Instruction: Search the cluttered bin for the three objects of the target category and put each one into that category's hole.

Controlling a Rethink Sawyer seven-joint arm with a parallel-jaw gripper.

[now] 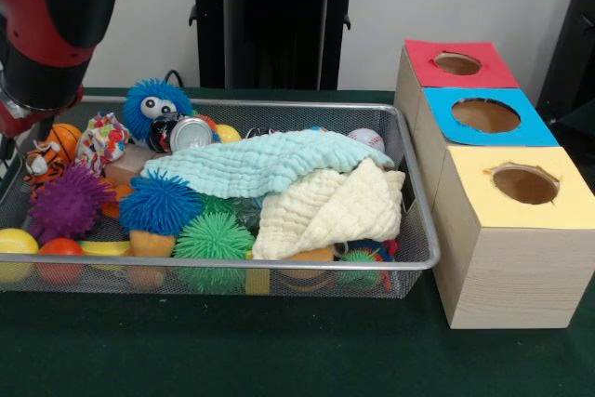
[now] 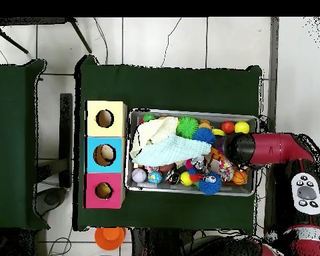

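Observation:
The silver wire-mesh bin (image 1: pixel 409 262) is crowded with toys, balls and cloths. It also shows in the overhead view (image 2: pixel 193 111). An orange striped plush tiger (image 1: pixel 42 157) lies at the bin's left end in the front view. I see no other plush animal; a mint cloth (image 1: pixel 265 163) and a cream cloth (image 1: pixel 330 211) cover the middle. My red and black arm (image 1: pixel 46 25) hangs over the bin's left end, just above the tiger. My gripper (image 1: pixel 11 148) is mostly cut off by the picture's edge. In the overhead view the arm (image 2: pixel 256 148) hides it.
Three wooden boxes with holes stand beside the bin: red (image 1: pixel 460 64), blue (image 1: pixel 485 116) and yellow (image 1: pixel 523 183). In the bin lie a crumpled white cloth with coloured dots, a blue puffer with eyes (image 1: pixel 156 107), a purple puffer (image 1: pixel 67 202), a green puffer (image 1: pixel 214 239) and a can (image 1: pixel 191 132).

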